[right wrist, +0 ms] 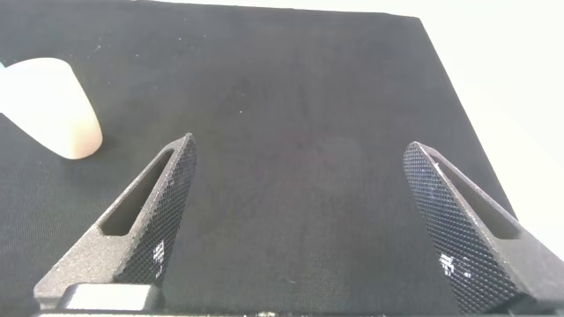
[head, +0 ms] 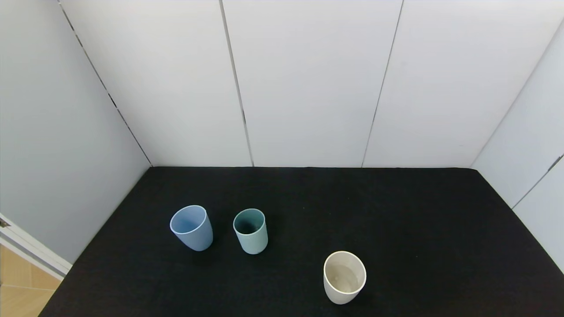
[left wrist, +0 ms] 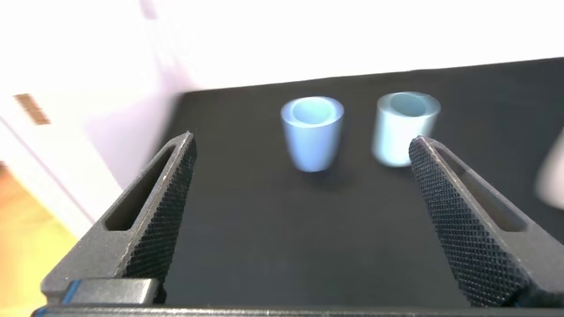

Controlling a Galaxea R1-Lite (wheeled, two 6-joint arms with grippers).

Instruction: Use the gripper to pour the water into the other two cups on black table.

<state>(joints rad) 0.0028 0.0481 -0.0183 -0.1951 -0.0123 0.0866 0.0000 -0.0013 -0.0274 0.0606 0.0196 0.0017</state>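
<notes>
In the head view a light blue cup (head: 191,227) stands at the left of the black table (head: 396,211), a smaller teal-green cup (head: 250,230) right beside it, and a cream-white cup (head: 344,277) nearer the front. A dark glint shows inside the teal-green cup; I cannot make out water. Neither gripper shows in the head view. My left gripper (left wrist: 301,148) is open and empty, above the table, with the light blue cup (left wrist: 313,132) and the teal-green cup (left wrist: 405,128) ahead of it. My right gripper (right wrist: 301,154) is open and empty over bare table, the cream-white cup (right wrist: 53,106) off to one side.
White panel walls (head: 308,88) enclose the table at the back and both sides. A wooden floor (head: 22,286) shows past the table's front left corner. The table's right half holds only the cream-white cup.
</notes>
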